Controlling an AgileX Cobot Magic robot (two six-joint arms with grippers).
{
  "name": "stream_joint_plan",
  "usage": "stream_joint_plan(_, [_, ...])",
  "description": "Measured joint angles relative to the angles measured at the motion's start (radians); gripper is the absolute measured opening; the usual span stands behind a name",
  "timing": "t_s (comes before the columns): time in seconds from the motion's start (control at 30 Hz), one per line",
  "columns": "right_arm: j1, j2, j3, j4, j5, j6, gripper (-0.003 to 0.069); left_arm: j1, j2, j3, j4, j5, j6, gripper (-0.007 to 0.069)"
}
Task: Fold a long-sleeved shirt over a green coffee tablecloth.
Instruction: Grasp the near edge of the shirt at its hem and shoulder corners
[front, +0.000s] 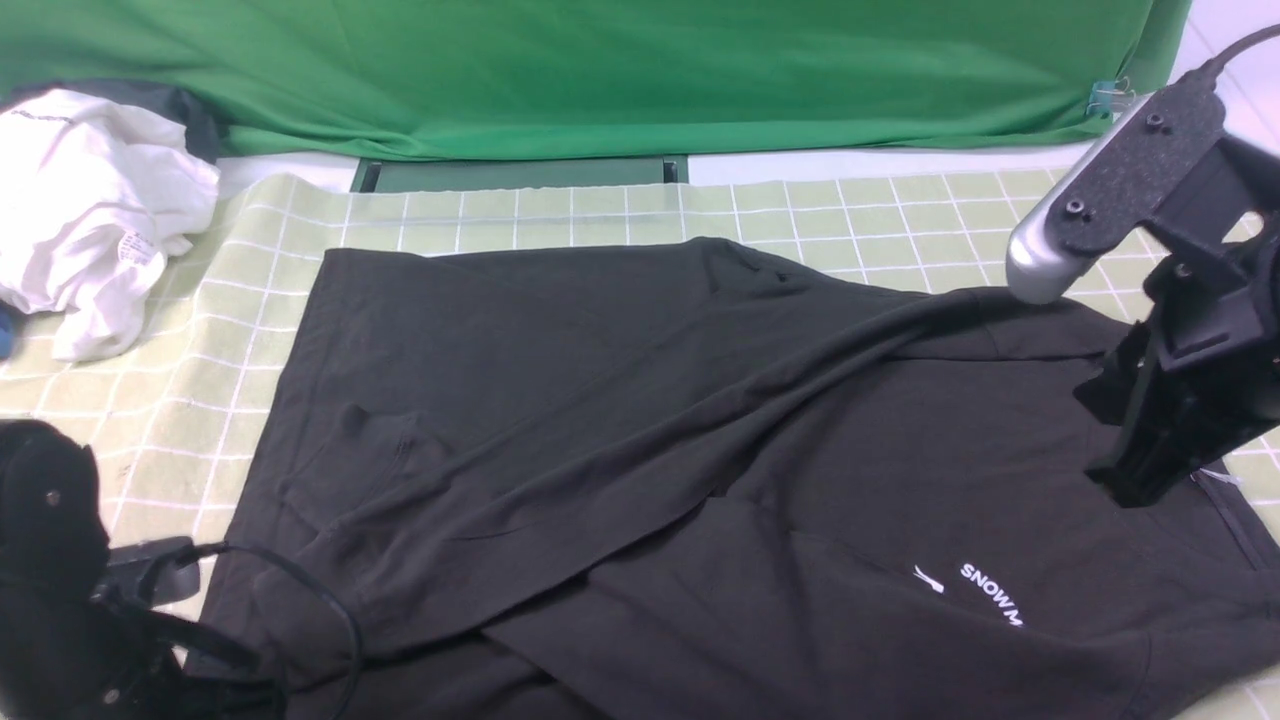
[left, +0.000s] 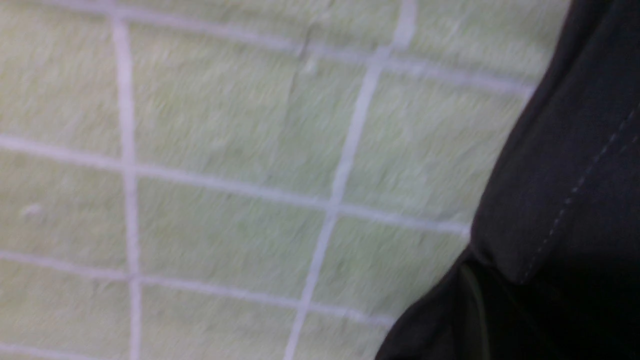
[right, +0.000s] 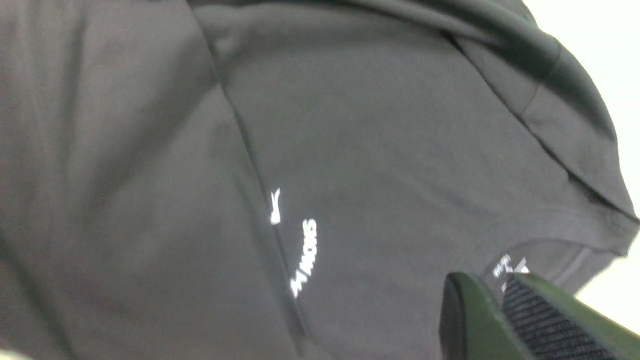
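- The long-sleeved shirt (front: 650, 430) was black and lay spread over most of the surface, rumpled rather than flat.
- A long ridge of its cloth ran slantwise from the near left up toward the far right.
- White lettering (front: 990, 592) showed on the chest at the near right, only partly readable, with a small white mark beside it.
- The wrist view showed a white neck label (right: 510, 265) at the collar.
- The shirt lay on the green coffee tablecloth (front: 180, 400), pale yellow-green with thin white squares, and its stitched hem (left: 575, 190) rested on the cloth.
- The right pincer (front: 1135, 485) pointed down at the collar; its fingers (right: 550, 325) stood close together, but whether fabric was caught between them could not be told.
- The left pincer, hidden beneath the left arm (front: 60, 580) at the near left corner, was closed together.
- A crumpled white garment (front: 90, 210) sat at the far left, before a deep-green backdrop (front: 600, 70).
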Motion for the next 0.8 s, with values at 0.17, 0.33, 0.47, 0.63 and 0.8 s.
stream_joint_plan(0.17, [0.000, 0.000, -0.020, 0.099, 0.103, -0.082, 0.0112, 0.000, -0.168, -0.030, 0.006, 0.072, 0.001, 0.0016])
stream_joint_plan(0.33, [0.027, 0.000, 0.047, 0.288, 0.127, -0.195, 0.0113, 0.000, -0.275, -0.033, 0.004, 0.117, 0.002, 0.0016])
stream_joint_plan(0.47, [0.136, 0.000, 0.175, 0.327, 0.031, -0.216, 0.0129, 0.000, -0.300, -0.033, 0.003, 0.131, 0.008, 0.0016])
stream_joint_plan(0.63, [0.286, 0.040, 0.320, 0.339, -0.155, -0.190, 0.0288, 0.000, -0.303, -0.033, 0.003, 0.130, 0.021, 0.0016])
stream_joint_plan(0.8, [0.343, 0.151, 0.362, 0.336, -0.243, -0.178, 0.0499, 0.000, -0.303, -0.033, 0.001, 0.128, 0.026, 0.0016])
